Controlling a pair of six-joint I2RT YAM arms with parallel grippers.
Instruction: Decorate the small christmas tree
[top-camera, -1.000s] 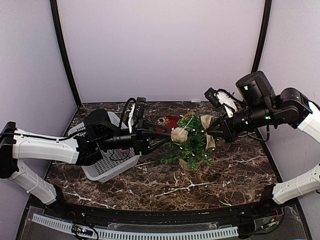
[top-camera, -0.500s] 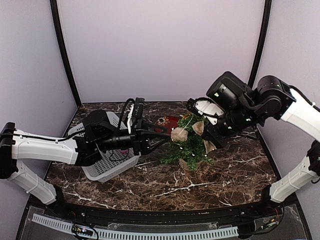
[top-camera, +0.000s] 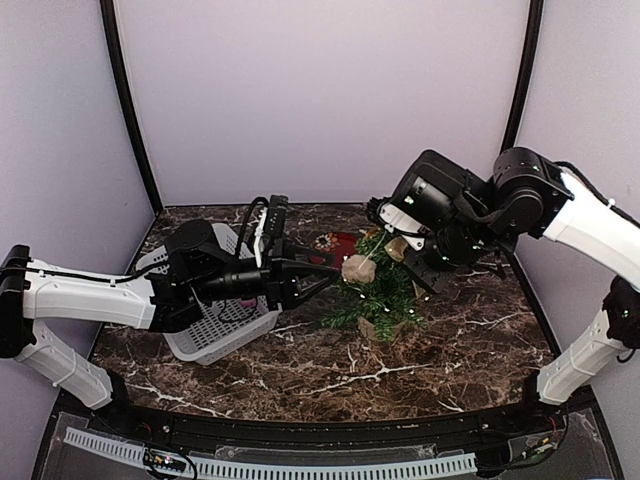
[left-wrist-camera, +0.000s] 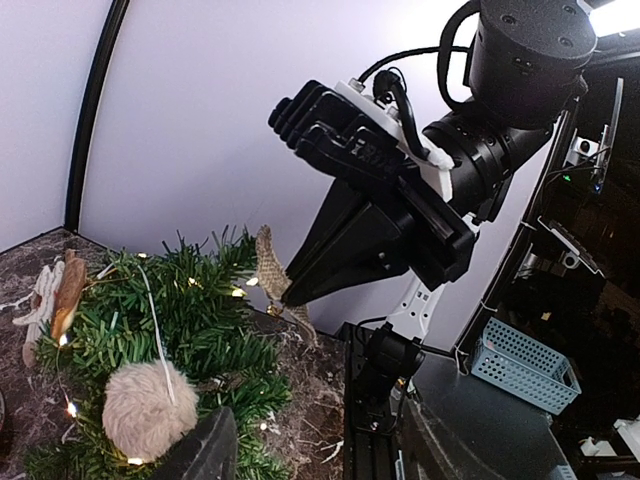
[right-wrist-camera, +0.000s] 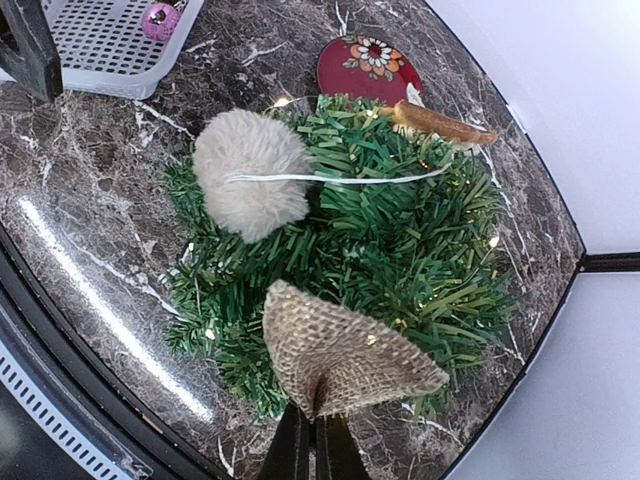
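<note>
Our right gripper (right-wrist-camera: 314, 430), pinching a burlap ribbon (right-wrist-camera: 345, 355), has turned in place at the small christmas tree (right-wrist-camera: 400, 240), ready for hanging; left gripper (top-camera: 330, 279) spread.

The small christmas tree (top-camera: 388, 293) stands on the dark marble table (top-camera: 300, 370), with a fluffy beige pompom (top-camera: 358, 268) hanging on its left side. The left gripper (top-camera: 330, 277) lies level, its fingers spread, just beside the pompom. The right gripper (top-camera: 413, 264) slants down over the treetop, a burlap piece (top-camera: 397, 250) at its tip. A red plate (top-camera: 336, 243) lies behind the tree, and a white basket (top-camera: 215, 335) sits under the left arm.
</note>
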